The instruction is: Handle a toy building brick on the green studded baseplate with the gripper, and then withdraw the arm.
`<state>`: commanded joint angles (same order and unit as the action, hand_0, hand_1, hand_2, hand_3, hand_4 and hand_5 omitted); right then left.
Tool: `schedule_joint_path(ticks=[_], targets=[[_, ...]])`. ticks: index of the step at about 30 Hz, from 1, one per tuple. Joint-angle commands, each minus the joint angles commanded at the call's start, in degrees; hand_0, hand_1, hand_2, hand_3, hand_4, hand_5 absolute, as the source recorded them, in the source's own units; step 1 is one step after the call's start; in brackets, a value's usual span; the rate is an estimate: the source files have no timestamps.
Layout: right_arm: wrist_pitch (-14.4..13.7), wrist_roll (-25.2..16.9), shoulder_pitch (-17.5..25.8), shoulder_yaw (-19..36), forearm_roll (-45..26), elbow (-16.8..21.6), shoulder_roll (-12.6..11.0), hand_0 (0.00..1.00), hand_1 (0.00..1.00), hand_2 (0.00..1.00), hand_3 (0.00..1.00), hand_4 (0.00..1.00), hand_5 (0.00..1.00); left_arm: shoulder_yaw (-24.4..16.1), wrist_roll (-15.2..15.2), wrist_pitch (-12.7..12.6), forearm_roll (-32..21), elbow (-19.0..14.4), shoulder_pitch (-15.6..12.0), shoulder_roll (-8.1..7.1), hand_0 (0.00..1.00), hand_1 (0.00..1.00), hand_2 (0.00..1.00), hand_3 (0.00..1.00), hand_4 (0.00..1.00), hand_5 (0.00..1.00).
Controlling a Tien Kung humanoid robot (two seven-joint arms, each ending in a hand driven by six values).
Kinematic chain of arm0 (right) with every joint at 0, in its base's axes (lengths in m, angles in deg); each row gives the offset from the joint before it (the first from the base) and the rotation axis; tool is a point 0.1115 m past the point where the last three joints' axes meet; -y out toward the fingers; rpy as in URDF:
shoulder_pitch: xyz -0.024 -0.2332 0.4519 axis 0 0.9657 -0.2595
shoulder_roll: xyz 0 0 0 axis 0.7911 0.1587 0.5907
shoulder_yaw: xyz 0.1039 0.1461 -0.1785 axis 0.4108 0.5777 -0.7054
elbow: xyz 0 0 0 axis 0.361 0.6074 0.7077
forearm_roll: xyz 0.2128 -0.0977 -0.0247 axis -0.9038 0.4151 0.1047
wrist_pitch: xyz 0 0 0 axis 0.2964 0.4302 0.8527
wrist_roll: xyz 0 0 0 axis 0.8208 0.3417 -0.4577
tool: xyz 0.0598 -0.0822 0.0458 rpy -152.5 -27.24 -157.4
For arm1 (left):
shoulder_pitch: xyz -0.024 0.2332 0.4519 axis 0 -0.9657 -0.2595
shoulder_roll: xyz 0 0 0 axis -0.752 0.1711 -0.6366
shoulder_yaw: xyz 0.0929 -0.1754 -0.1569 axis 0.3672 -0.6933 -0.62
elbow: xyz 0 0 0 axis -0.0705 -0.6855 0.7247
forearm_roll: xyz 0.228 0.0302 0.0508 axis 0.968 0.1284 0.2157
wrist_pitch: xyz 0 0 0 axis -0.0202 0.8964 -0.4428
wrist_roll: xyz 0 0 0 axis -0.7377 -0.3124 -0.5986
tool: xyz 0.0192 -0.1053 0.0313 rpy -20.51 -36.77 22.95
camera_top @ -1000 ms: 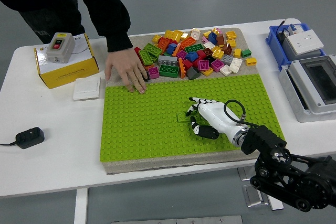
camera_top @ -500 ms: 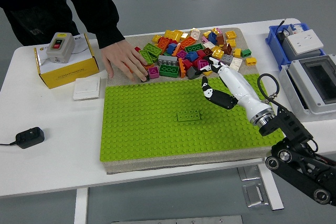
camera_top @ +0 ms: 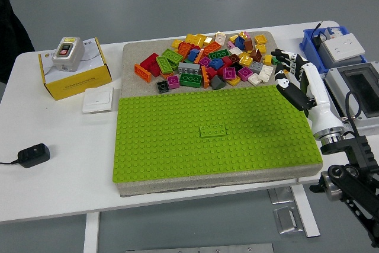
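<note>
A green brick point(camera_top: 213, 130) sits alone on the green studded baseplate point(camera_top: 166, 146), near its middle. My right hand point(camera_top: 290, 72), white with black fingertips, is raised over the baseplate's far right corner, well to the right of the brick. Its fingers are spread and hold nothing. The right arm point(camera_top: 346, 164) comes in from the lower right. The left hand is out of view.
A pile of several coloured loose bricks point(camera_top: 207, 57) lies on the beige mat behind the baseplate. A yellow box point(camera_top: 74, 75) with a grey switch, a white plate point(camera_top: 98, 100) and a black adapter point(camera_top: 32, 155) are at left. A blue bin point(camera_top: 331, 42) and grey enclosure point(camera_top: 355, 96) stand at right.
My right hand has left the green brick on the baseplate and drawn back to the right, past the plate's edge. The person's hand and arm have gone from the table's far left.
</note>
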<state>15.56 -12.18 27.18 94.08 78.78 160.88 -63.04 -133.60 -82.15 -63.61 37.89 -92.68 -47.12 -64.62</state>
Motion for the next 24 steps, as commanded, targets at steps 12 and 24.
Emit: schedule_joint_path(ticks=[12, 24], targets=[[1.3, -11.0, 0.8, 0.5, -22.0, -1.5, 0.8, 0.466, 0.445, 0.554, 0.625, 0.538, 0.469, -0.8, -0.3, 0.2, 2.2, 0.0, 0.2, 0.69, 0.682, 0.689, 0.664, 0.727, 0.417, 0.425], [2.3, -10.3, 0.7, -1.2, -25.5, -0.9, 0.8, 0.363, 0.380, 0.527, 0.608, 0.567, 0.478, -1.4, -0.4, 0.0, 2.1, 0.0, -0.1, 1.28, 0.682, 0.689, 0.663, 0.725, 0.416, 0.424]])
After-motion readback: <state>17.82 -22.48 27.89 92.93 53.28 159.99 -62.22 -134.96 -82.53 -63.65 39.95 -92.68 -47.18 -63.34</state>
